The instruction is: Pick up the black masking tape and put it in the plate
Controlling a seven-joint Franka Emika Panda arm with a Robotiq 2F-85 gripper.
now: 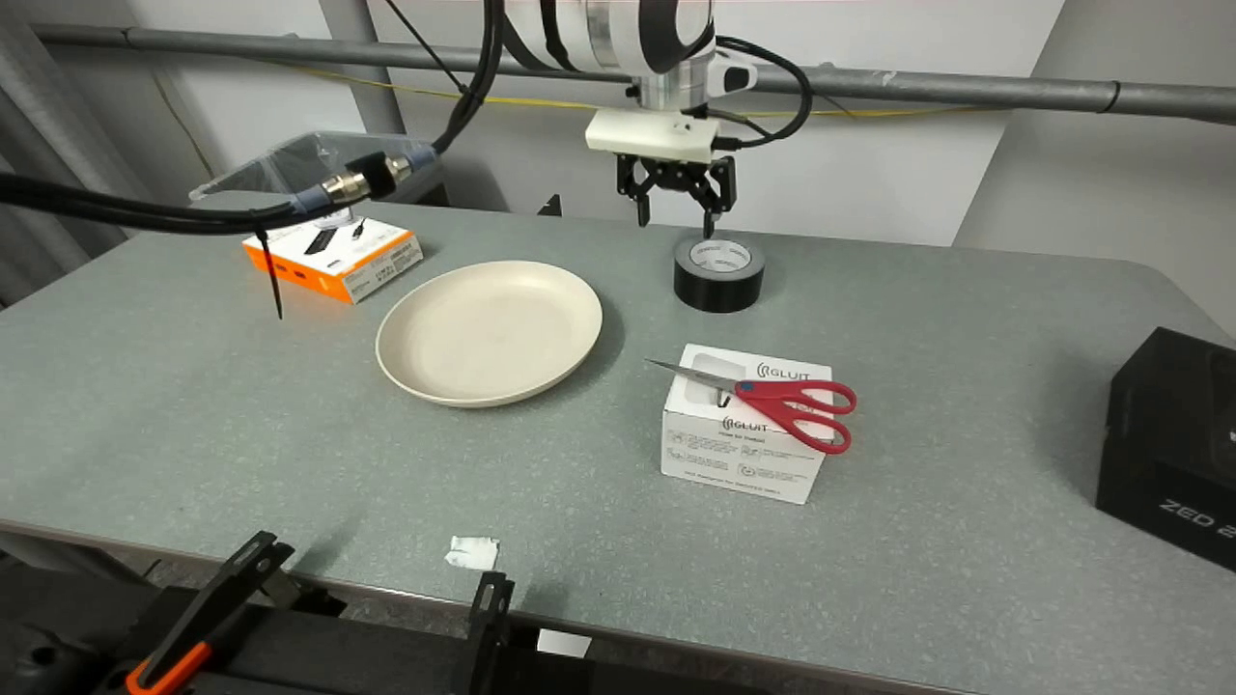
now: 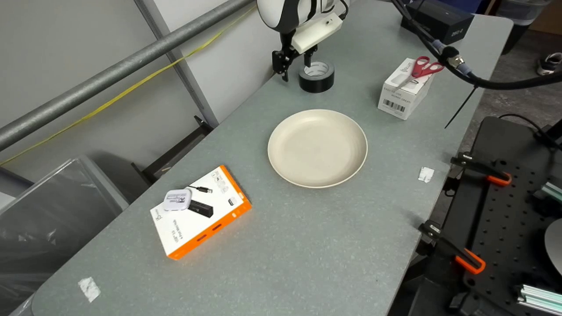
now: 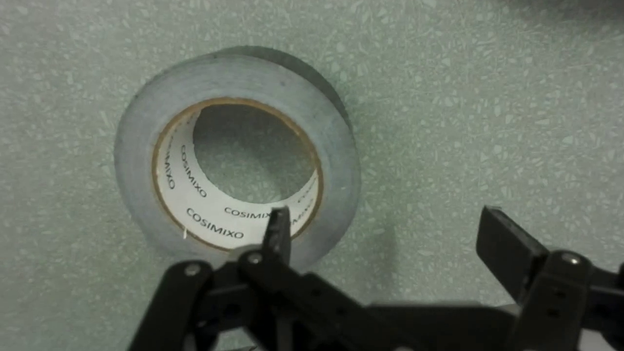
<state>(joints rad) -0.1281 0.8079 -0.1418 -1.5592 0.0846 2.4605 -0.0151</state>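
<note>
Hovering by a ring-shaped black roll of tape [image 1: 716, 291], no grab yet, so most of the job's left.
Black two-finger gripper [image 1: 676, 228] has its fingers spread well apart, holding nothing; in the wrist view the finger on the left overlaps the roll's near right part, the one on the right hangs over grey speckled tabletop [image 3: 463, 107], and I can't tell how high up they are. In an exterior view the roll lies flat on that tabletop, far and right of the round, shallow cream plate [image 1: 491, 333], and there's no tape in the plate yet. Reach looks mostly done imo; still to go: squeeze the roll's wall, lift, carry over, lower, let go.
</note>
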